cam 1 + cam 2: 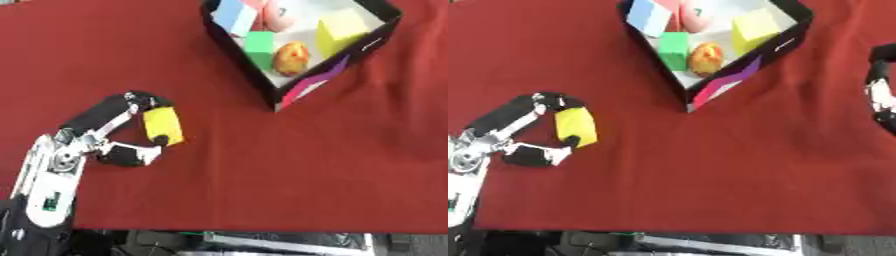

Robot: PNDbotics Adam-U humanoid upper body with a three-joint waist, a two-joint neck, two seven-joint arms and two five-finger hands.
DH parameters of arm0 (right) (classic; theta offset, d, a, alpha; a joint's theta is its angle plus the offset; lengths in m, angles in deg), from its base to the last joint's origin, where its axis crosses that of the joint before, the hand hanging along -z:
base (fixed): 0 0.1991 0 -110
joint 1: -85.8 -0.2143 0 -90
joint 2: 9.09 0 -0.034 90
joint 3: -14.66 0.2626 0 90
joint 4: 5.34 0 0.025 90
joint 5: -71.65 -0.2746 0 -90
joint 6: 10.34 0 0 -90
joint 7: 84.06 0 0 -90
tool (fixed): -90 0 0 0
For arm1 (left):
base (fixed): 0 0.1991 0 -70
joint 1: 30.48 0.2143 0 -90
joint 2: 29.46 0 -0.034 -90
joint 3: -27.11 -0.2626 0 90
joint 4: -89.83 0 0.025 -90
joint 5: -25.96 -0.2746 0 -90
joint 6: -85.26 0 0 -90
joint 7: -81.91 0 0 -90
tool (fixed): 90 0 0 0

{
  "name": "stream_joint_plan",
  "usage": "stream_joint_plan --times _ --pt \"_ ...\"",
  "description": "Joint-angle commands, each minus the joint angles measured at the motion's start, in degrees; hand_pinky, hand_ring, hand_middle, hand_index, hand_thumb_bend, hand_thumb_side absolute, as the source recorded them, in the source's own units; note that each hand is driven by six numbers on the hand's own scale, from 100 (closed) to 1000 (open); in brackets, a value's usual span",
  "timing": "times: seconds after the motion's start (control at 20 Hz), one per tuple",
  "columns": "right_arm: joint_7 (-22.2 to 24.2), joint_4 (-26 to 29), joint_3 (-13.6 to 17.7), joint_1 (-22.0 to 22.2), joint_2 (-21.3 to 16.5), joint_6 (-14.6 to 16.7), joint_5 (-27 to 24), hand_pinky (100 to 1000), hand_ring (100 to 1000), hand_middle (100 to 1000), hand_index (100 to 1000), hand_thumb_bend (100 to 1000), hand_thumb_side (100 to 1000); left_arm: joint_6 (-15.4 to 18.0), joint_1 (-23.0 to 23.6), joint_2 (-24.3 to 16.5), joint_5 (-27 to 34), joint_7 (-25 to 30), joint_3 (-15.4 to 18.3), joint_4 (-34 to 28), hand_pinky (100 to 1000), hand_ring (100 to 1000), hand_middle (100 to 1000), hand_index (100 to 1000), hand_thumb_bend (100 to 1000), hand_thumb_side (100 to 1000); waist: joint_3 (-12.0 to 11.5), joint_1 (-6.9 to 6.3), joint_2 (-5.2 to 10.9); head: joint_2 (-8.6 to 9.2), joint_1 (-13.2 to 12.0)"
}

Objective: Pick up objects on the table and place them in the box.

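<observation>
Left hand (114,132) at the lower left of the red cloth-covered table (262,170), black fingers and thumb pinching a yellow rectangular block (163,126). Fingers (140,100) curl over the block's top end, thumb (131,152) presses at its lower end. Block sits upright-ish, slightly tilted; cannot tell whether it touches the cloth or is lifted off it. Silver and black forearm comes in from the bottom left corner.

Black-walled cardboard box (254,70) with a white floor and a pink-purple patch on its near corner sits at the top centre, turned so one corner points toward the robot. Well apart from the held block. Inside: light blue cube (234,14) at the far left, green cube (260,44) against the left wall, round orange-yellow fruit-like object (291,56) just beside the green cube, pale yellow cube (339,29) toward the right wall, pink object (278,17) at the back, partly cut by the frame edge.

Right hand (879,87) shows only in the right eye view, at the right edge, black with some white; cannot tell how its fingers stand. It is over the cloth, apart from the box.
</observation>
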State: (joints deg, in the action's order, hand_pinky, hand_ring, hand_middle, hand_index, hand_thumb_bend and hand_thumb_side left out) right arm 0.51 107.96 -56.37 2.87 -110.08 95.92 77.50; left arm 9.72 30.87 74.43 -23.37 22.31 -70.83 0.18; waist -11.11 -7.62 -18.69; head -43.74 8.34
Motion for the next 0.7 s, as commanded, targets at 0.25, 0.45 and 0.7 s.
stream_joint_plan --times 0.25,0.45,0.7 --pt "0.04 1.29 0.34 -0.15 -0.78 0.01 0.16 1000 692 624 705 100 470 -0.72 -0.12 -0.72 -0.16 -1.59 -0.07 -0.25 720 563 410 842 100 172 -0.01 0.43 0.93 0.35 0.1" --pt "-0.06 1.29 0.36 -0.1 -0.86 0.07 0.05 1000 692 623 705 100 470 -0.92 -0.17 -1.34 0.88 -1.76 -0.24 -1.43 703 548 399 835 100 174 0.02 0.38 0.99 0.46 0.24" --pt "-0.26 1.29 0.44 -0.01 -0.82 0.26 0.07 1000 693 624 704 100 470 -0.91 -0.77 -3.65 4.39 -1.92 0.07 -5.25 689 537 391 814 100 166 0.12 0.36 0.96 1.83 1.18"
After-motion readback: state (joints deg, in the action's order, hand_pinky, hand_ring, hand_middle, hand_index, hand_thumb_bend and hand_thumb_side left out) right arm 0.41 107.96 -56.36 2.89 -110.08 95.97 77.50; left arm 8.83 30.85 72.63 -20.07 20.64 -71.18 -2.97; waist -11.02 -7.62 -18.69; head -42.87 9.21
